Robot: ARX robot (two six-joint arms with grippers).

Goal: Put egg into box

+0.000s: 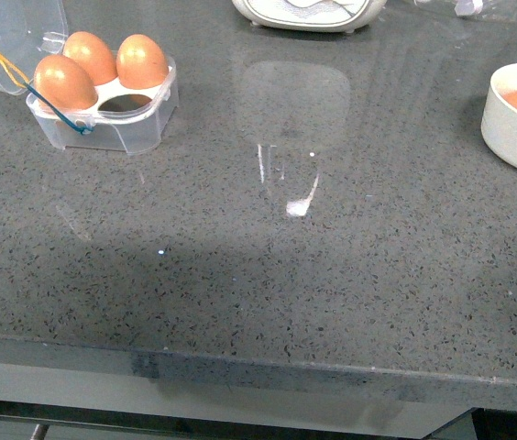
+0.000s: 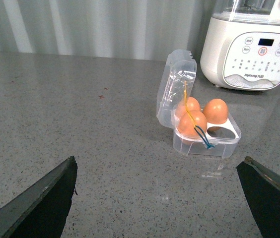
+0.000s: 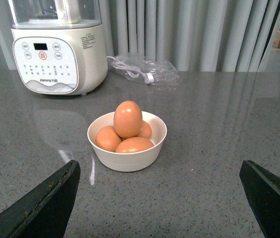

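The clear plastic box (image 1: 139, 133) stands at the far left of the counter with its lid (image 1: 2, 37) open. Three brown eggs (image 1: 142, 60) fill three cells and the near right cell (image 1: 130, 103) is empty. It also shows in the left wrist view (image 2: 207, 144), ahead of my left gripper (image 2: 157, 198), which is open and empty. A white bowl (image 3: 125, 161) holds several brown eggs, with one egg (image 3: 127, 119) upright on top. My right gripper (image 3: 160, 198) is open and empty, short of the bowl. Neither arm shows in the front view.
A white kitchen appliance (image 1: 309, 11) stands at the back of the grey counter and also shows in the right wrist view (image 3: 55, 54). A clear bag with a cable (image 3: 145, 72) lies behind the bowl (image 1: 515, 137). The counter's front edge (image 1: 258, 362) is near.
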